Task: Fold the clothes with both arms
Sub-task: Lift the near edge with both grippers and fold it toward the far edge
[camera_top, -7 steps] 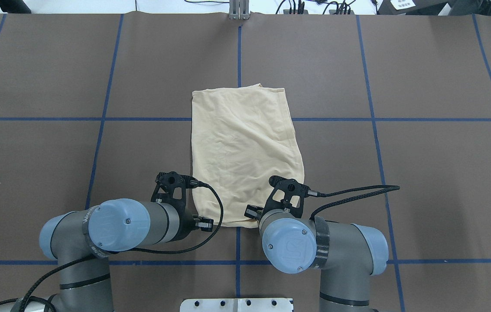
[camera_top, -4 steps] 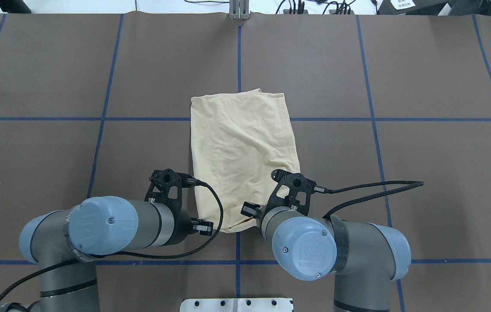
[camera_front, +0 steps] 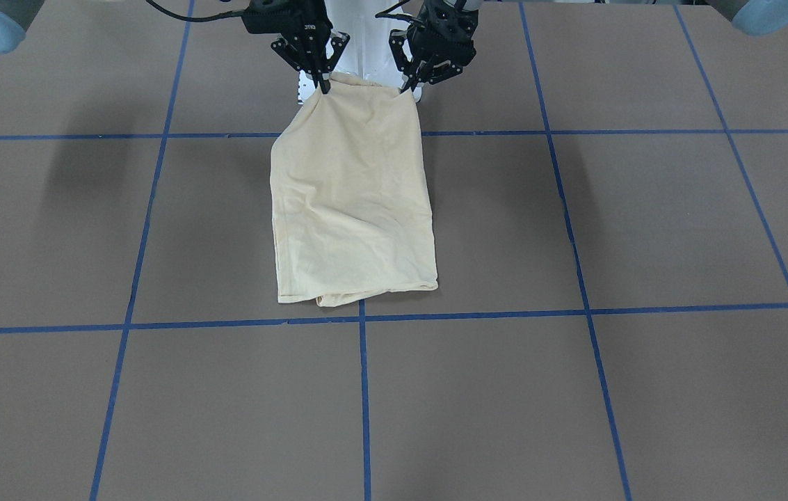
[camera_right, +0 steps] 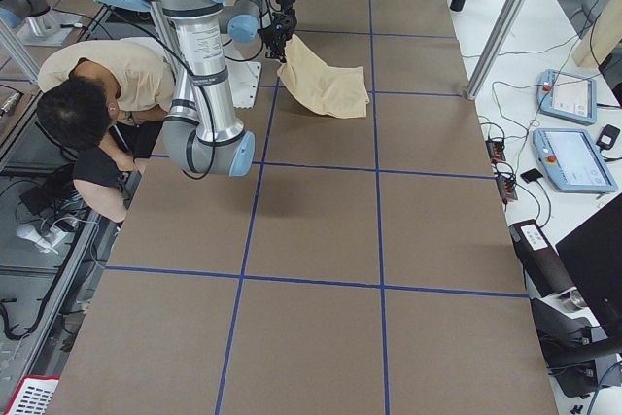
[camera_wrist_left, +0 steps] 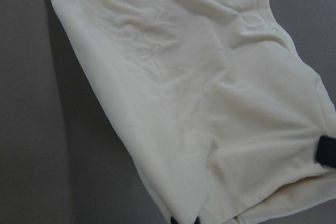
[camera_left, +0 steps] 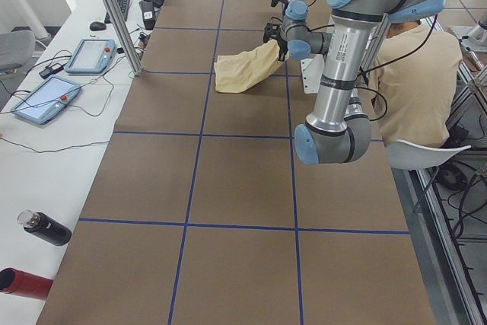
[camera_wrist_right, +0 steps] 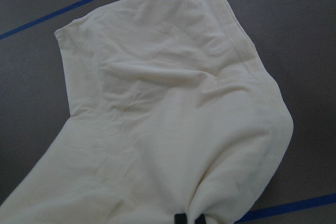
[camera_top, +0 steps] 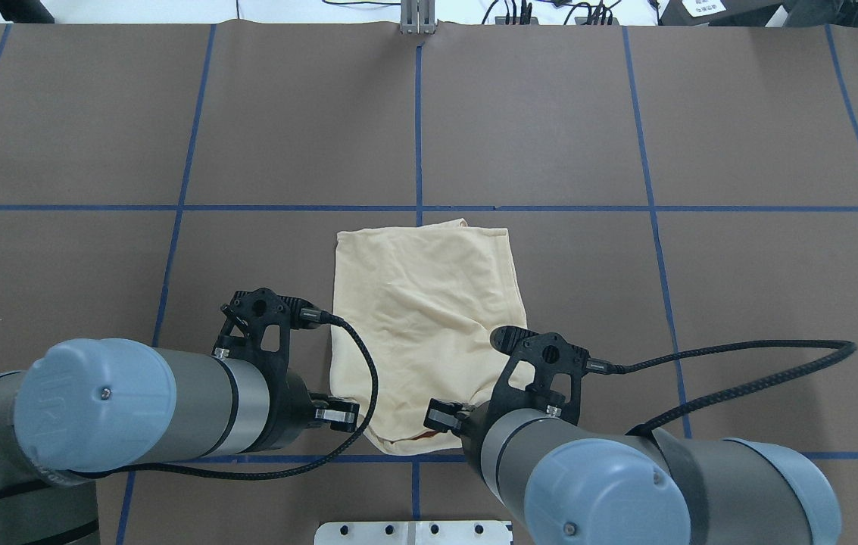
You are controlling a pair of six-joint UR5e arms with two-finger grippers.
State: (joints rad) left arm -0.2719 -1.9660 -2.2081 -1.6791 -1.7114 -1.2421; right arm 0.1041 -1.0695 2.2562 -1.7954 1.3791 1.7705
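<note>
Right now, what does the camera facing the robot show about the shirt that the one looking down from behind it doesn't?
Only the facing camera shows the fingertips: the left gripper and right gripper each pinch a corner of the shirt. Only the overhead camera shows the grey left arm and right arm along their length; their wrists hide those pinches. Both show the cream shirt's far end lying on the brown table with blue lines.
</note>
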